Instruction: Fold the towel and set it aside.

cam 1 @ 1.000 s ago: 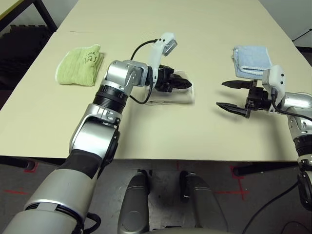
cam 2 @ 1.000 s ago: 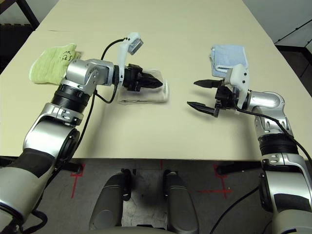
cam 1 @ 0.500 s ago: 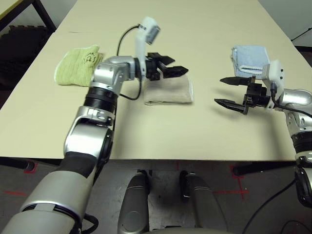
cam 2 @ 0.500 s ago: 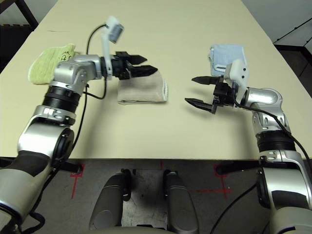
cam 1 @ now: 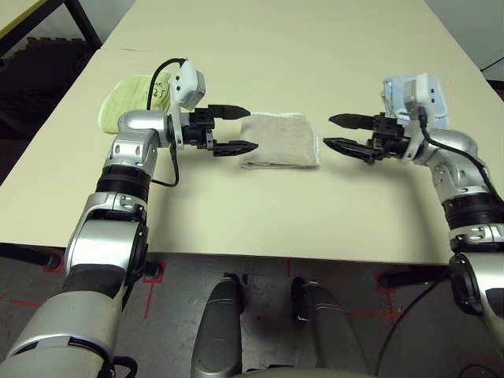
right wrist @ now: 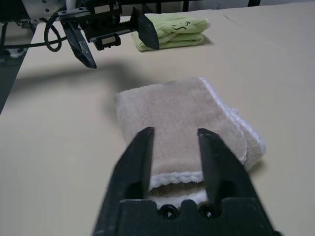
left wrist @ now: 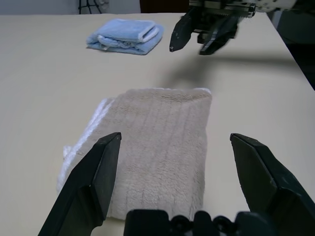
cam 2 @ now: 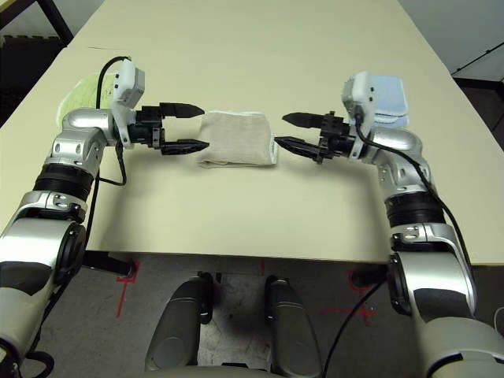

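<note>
We see the towel [cam 1: 280, 140] lying folded flat on the table [cam 1: 260, 213], between our two grippers and touching neither. Our left gripper [cam 1: 234, 129] points at the towel's left edge from just beside it, fingers spread wide with nothing between them; in the left wrist view the towel sits just beyond the two open fingers [left wrist: 88, 182]. Our right gripper [cam 1: 338, 131] points at the towel's right edge, also just beside it, its fingers parted more narrowly and holding nothing; in the right wrist view its fingers [right wrist: 135, 162] frame the towel's white-stitched end. A green towel [cam 1: 130, 93] lies folded behind our left forearm, and a blue towel [cam 2: 386, 96] lies folded behind our right wrist, both well apart from the beige one.
</note>
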Controlling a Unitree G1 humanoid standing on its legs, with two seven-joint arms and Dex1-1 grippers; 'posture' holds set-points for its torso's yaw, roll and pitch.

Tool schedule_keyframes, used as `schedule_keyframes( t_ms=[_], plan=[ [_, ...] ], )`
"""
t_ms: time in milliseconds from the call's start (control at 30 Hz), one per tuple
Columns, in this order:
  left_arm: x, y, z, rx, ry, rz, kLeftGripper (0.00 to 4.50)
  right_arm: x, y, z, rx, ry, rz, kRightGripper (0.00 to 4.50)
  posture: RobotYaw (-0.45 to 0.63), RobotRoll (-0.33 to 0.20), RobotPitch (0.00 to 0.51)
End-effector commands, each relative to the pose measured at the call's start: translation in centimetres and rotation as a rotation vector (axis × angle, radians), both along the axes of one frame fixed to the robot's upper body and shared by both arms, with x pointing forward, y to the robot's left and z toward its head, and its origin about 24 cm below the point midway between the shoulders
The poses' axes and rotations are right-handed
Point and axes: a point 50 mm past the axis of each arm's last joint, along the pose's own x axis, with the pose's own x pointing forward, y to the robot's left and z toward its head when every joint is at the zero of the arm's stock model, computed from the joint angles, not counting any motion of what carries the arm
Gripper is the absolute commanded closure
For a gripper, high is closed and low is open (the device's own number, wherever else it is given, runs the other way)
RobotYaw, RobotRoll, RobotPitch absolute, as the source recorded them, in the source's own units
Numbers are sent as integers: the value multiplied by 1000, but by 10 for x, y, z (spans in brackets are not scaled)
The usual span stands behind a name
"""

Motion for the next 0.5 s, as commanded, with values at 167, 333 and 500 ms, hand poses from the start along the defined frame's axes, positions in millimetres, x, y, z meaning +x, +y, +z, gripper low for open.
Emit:
schedule_keyframes(
  t_ms=[167,333,500],
  plan=[
    [2,-7,-13,18,-15,-7,0,9,18,-3,-1,-11,-2,4467,104,0,173],
    [13,-33,-21,8,2,55,0,16,36,-6,-14,-3,-3,4467,110,0,176],
    [20,-52,-31,30,66,116,0,20,50,-18,-38,19,7,4467,105,0,181]
  ],
)
